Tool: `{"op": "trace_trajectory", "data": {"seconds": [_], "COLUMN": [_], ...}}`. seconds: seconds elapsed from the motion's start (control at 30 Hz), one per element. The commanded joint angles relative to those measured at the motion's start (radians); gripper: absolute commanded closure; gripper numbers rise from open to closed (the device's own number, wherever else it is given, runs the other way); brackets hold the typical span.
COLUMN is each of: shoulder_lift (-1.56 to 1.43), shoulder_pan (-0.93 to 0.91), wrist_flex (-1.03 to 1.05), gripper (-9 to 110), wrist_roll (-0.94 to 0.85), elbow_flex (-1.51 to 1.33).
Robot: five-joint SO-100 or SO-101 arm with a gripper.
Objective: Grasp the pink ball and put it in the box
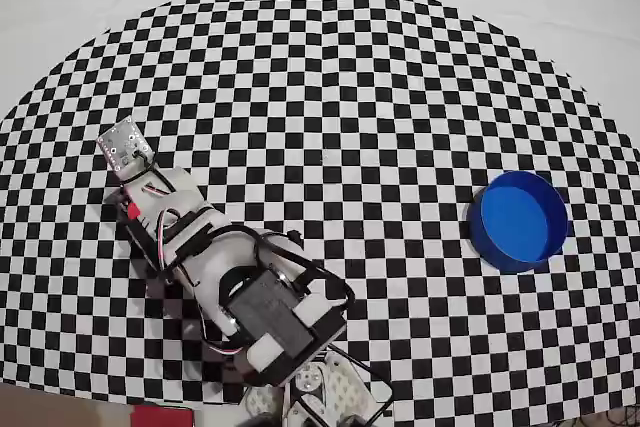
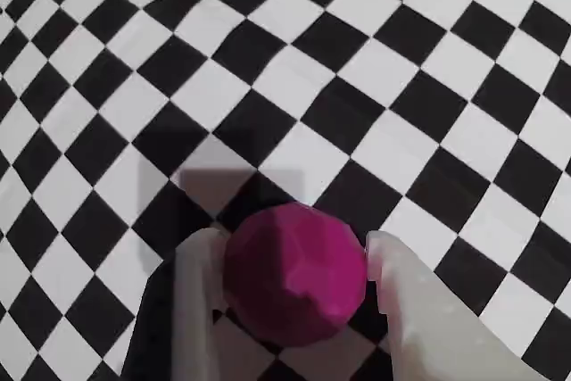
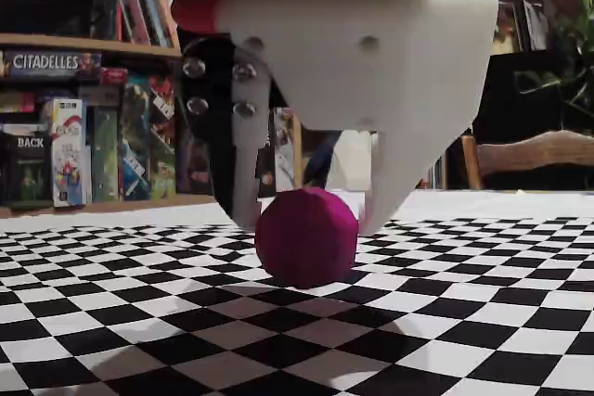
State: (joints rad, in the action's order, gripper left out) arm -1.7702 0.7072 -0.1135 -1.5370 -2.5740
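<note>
While flanking the pink ball (image 2: 294,276) near the checkered cloth's (image 1: 330,77) left edge, gripper (image 2: 290,260) spread, not clenched; box (image 1: 519,220) far right.

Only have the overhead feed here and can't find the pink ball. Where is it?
Observer: Hidden under the arm. The wrist view shows the pink ball between the two fingers of the gripper.
Operator: Lifted yet?
Observer: No. In the fixed view it sits on the checkered cloth.
Operator: Gripper shut on it?
Observer: It looks open. In the fixed view the fingers flank the ball on both sides, with no squeeze evident.
</note>
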Motion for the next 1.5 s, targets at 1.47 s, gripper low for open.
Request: {"op": "trace_trajectory", "data": {"seconds": [1.47], "shoulder_lift": [-0.630], "shoulder_pan": [-0.250], "wrist_flex": [0.115], "gripper": [101], "wrist_roll": [-0.008], "elbow_flex": [-0.216]}}
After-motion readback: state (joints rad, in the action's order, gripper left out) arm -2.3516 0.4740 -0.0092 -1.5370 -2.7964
